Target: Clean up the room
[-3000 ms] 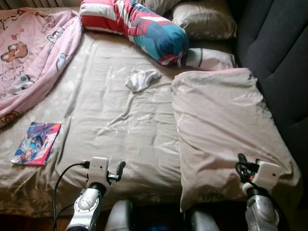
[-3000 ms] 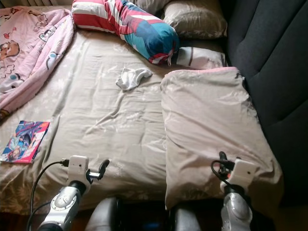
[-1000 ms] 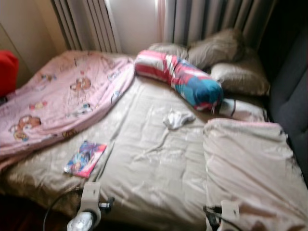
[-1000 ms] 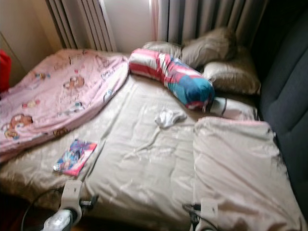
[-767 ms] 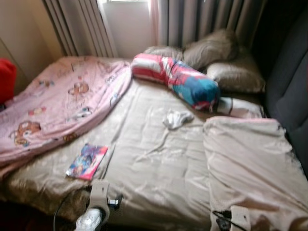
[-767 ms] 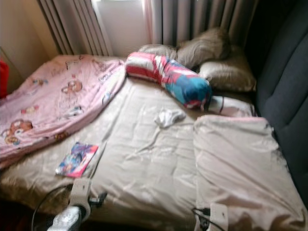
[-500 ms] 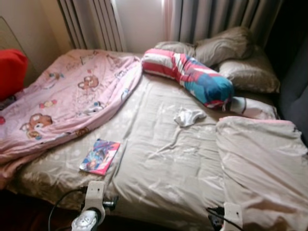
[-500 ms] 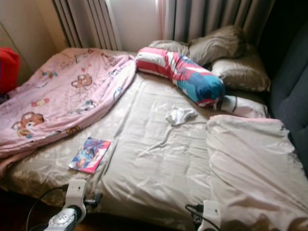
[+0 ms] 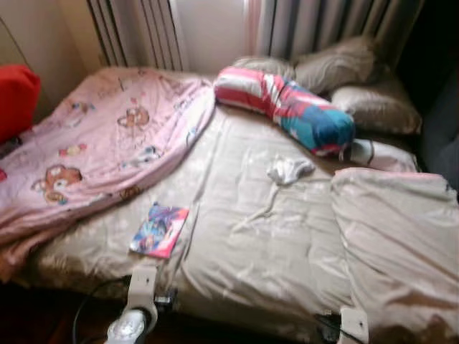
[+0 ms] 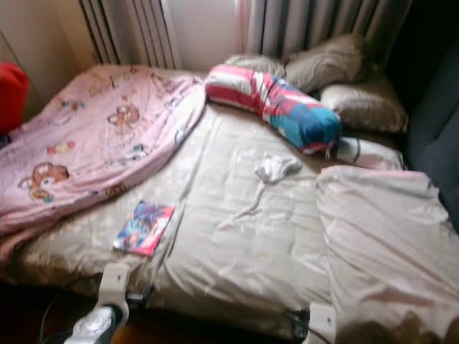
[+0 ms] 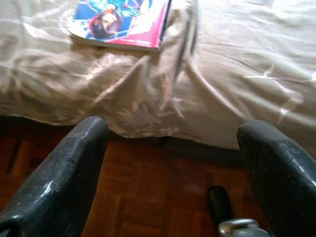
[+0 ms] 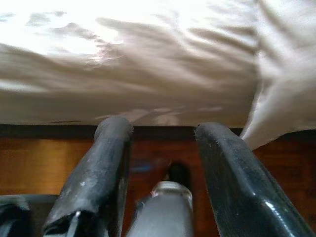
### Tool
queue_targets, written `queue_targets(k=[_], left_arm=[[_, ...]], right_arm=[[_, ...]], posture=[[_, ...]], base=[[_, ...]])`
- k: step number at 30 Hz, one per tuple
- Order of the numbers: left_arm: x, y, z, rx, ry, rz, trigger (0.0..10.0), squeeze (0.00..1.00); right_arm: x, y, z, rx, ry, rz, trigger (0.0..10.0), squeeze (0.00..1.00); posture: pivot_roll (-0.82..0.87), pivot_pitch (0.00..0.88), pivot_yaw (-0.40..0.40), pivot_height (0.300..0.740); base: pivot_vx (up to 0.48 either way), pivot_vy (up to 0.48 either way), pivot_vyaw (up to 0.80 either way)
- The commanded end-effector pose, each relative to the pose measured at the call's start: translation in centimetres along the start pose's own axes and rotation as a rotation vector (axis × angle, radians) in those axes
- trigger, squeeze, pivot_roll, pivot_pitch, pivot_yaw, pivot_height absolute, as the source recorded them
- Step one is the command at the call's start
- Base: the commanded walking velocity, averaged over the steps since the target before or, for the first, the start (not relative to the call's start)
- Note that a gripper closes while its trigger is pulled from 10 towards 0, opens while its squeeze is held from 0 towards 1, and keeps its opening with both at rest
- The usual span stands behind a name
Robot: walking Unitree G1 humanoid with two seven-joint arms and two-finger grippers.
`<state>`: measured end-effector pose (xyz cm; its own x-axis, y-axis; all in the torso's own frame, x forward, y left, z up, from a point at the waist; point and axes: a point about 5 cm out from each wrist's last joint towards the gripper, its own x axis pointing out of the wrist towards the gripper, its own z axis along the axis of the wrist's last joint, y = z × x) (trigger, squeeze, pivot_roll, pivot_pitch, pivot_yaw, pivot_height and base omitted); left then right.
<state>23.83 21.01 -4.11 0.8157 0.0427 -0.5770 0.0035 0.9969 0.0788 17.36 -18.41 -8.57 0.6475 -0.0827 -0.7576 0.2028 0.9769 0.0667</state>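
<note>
A colourful book (image 9: pixel 159 230) lies near the front edge of the bed's beige sheet (image 9: pixel 251 236). A small white cloth (image 9: pixel 289 170) sits crumpled mid-bed. A pink cartoon blanket (image 9: pixel 93 143) is bunched over the left half. A red, white and blue bolster (image 9: pixel 287 107) lies across the head end. My left gripper (image 11: pixel 174 129) is open and empty, low in front of the bed edge just below the book (image 11: pixel 118 22). My right gripper (image 12: pixel 163 129) is open and empty, low beside the bed's front edge.
A folded beige duvet (image 9: pixel 398 236) covers the bed's right side, with beige pillows (image 9: pixel 344 64) behind it. A dark padded surface (image 9: pixel 441 136) rises on the right. A red object (image 9: pixel 14 97) stands at the far left. Wooden floor (image 11: pixel 148 187) runs under the bed edge.
The camera has pulled back and risen, so more of the bed, the curtains and the pink blanket show. Nothing on the bed has moved. Both arms stay low.
</note>
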Motion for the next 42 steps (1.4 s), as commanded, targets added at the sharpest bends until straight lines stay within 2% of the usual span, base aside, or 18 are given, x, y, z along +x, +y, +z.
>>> queue_targets(k=[1,42], left_arm=[[-0.05,-0.35,-0.34,-0.004,0.017,-0.011,10.0,0.00],[-0.11,-0.49,-0.55,-0.018,0.020,-0.009,10.0,0.00]], right_arm=[[-0.14,-0.69,-0.33,0.006,0.012,-0.019,10.0,0.00],[-0.22,-0.98,-0.61,0.006,0.027,-0.021,10.0,0.00]], posture=[[0.06,0.078,0.039,0.740],[0.05,0.107,0.038,0.740]], base=[[0.000,0.337,0.00],[0.000,0.338,0.00]])
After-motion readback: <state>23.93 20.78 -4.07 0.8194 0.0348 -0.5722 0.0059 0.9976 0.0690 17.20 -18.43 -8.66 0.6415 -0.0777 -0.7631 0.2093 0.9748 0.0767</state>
